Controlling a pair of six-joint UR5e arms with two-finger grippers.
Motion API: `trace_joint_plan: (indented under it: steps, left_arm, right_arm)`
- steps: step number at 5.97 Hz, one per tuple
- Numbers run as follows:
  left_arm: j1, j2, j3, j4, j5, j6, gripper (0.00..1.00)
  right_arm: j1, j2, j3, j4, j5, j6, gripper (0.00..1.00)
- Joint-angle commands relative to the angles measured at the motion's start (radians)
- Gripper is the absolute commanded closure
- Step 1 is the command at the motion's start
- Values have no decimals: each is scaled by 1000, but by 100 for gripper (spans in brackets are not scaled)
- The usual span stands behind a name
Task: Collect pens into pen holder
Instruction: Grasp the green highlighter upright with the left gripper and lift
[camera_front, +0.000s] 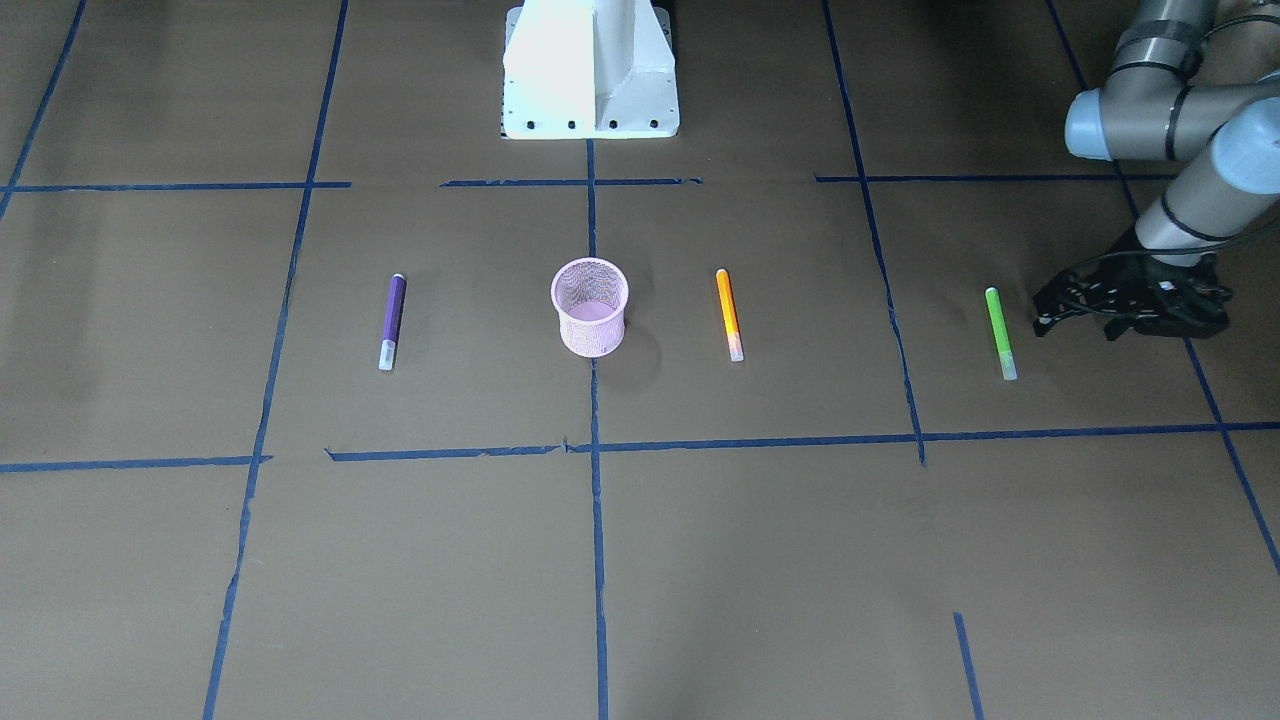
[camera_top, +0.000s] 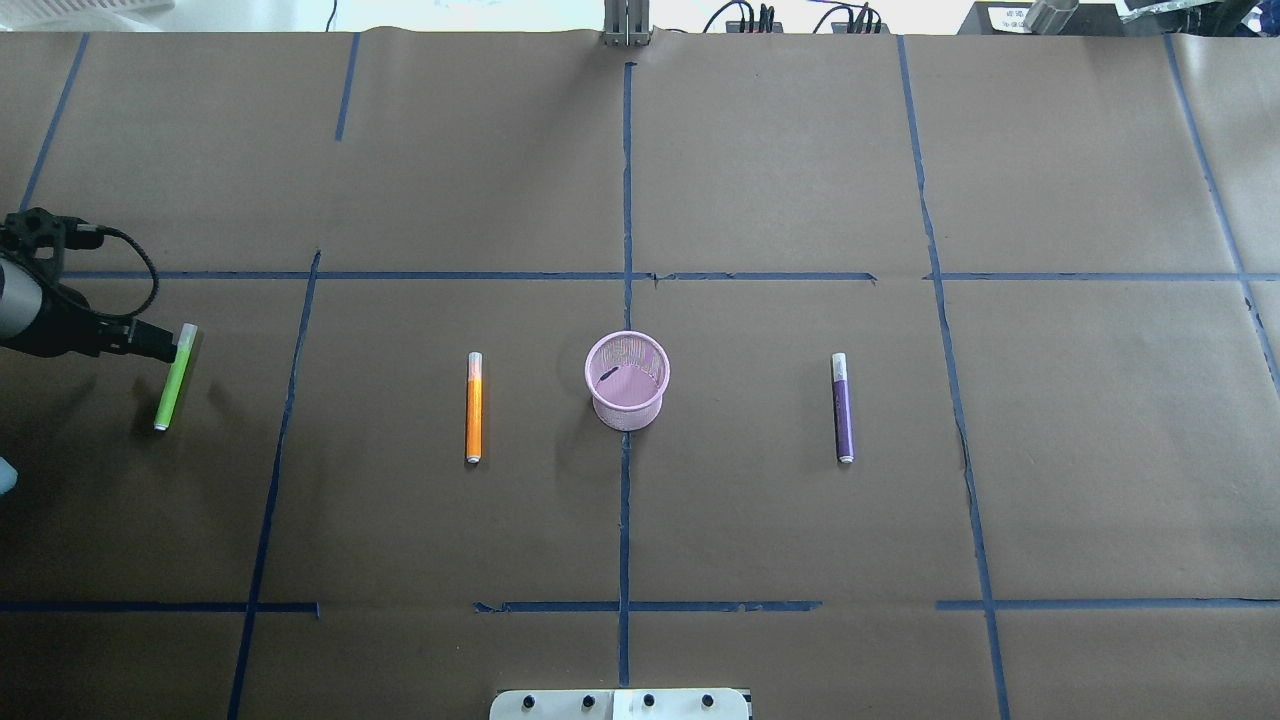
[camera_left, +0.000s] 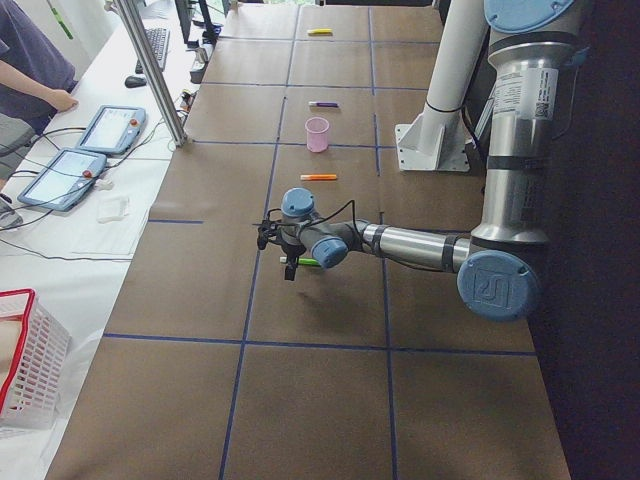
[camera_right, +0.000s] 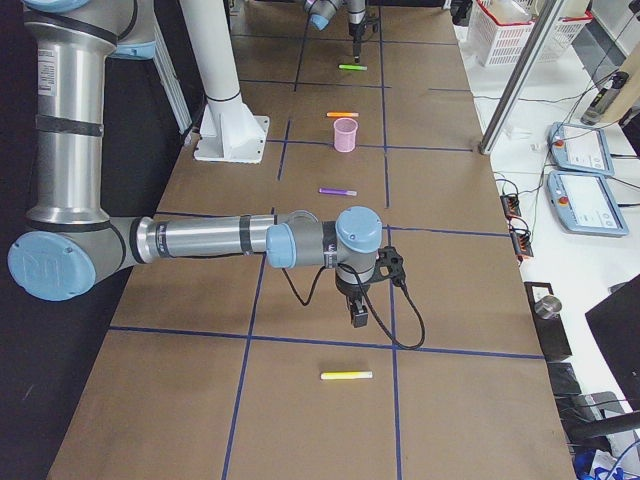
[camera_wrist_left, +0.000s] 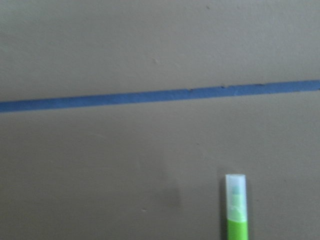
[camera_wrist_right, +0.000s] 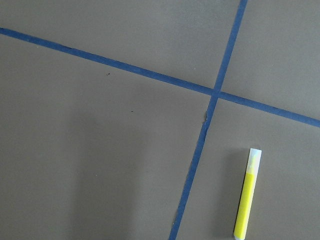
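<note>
Overhead exterior view shows nothing collected yet. The small pink wire-mesh cup (camera_top: 626, 412) stands mid-table, seemingly empty, with the purple marker pen (camera_top: 843, 408) and the orange marker pen (camera_top: 474, 407) lying apart on either side. The left gripper (camera_top: 158, 344) hovers by the green marker pen (camera_top: 175, 378) and the right gripper (camera_right: 358, 318) near the yellow marker pen (camera_right: 346, 376). I cannot tell how open either claw is, and neither appears to hold anything. All four pens are left to collect.

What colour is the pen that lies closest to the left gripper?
The pen is bright green with a pale cap, clearest in the overhead exterior view.
</note>
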Motion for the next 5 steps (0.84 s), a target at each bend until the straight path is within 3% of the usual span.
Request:
trace_joint_plan:
  steps: [1,2,3,4,5]
  left_arm:
    - [39,-20,19,-2,13,-10,20]
    - [43,-31,20,3,14,-11,33]
    - [43,-34,22,4,14,-12,35]
    - [44,-36,26,4,13,-10,45]
    - [44,-42,26,4,13,-11,87]
  right_arm:
    - [0,-1,-6,0,4,0,0]
    - [0,-1,-8,0,2,-2,0]
    - [0,-1,-8,0,2,-2,0]
    - [0,-1,-8,0,2,-2,0]
    - [0,-1,-8,-2,2,-2,0]
